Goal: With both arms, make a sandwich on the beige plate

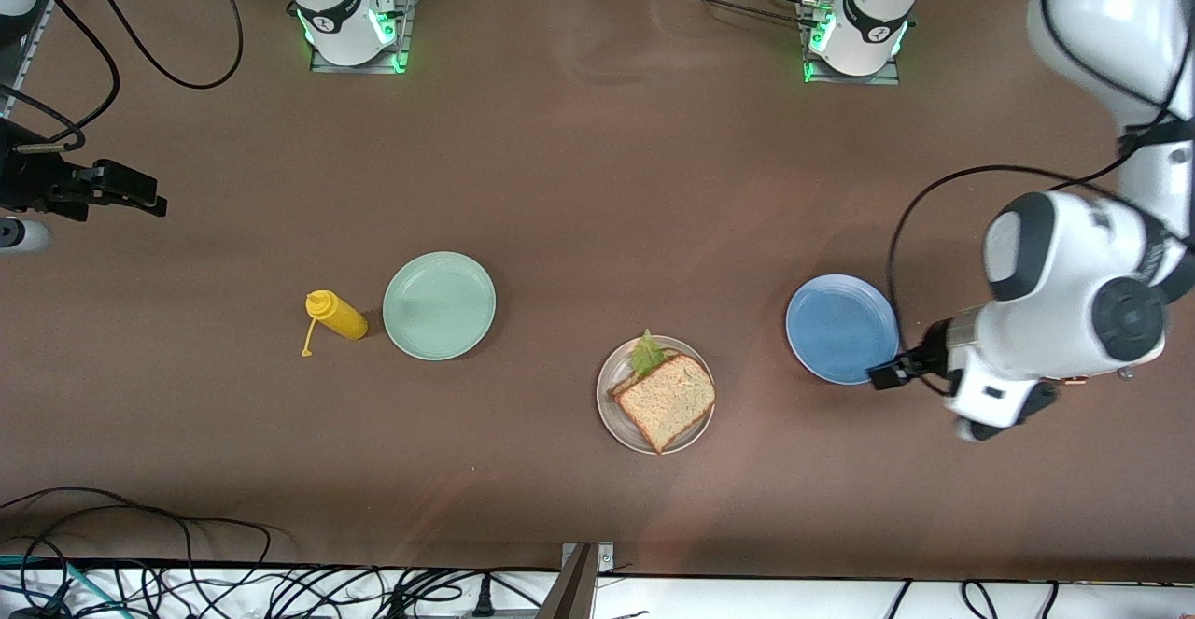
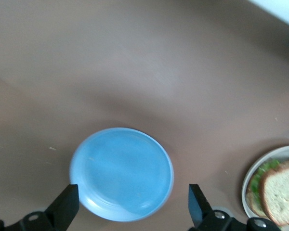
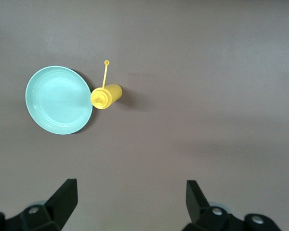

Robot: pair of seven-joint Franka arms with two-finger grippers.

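The sandwich [image 1: 666,400] lies on the beige plate [image 1: 607,418] near the table's middle: a brown speckled toast slice on top, green lettuce [image 1: 647,355] sticking out, and a lower slice's edge showing. It also shows in the left wrist view [image 2: 282,192] on the plate's rim [image 2: 248,180]. My left gripper [image 1: 885,375] is open and empty over the edge of the blue plate [image 1: 840,325]; in its wrist view [image 2: 133,197] the blue plate [image 2: 120,168] lies between the fingers. My right gripper [image 1: 149,197] is open and empty over the right arm's end of the table, also in its wrist view [image 3: 131,192].
A mint-green plate [image 1: 439,305] lies toward the right arm's end, with a yellow squeeze bottle [image 1: 338,316] lying beside it; both show in the right wrist view, plate [image 3: 58,99] and bottle [image 3: 106,95]. Cables run along the table's near edge.
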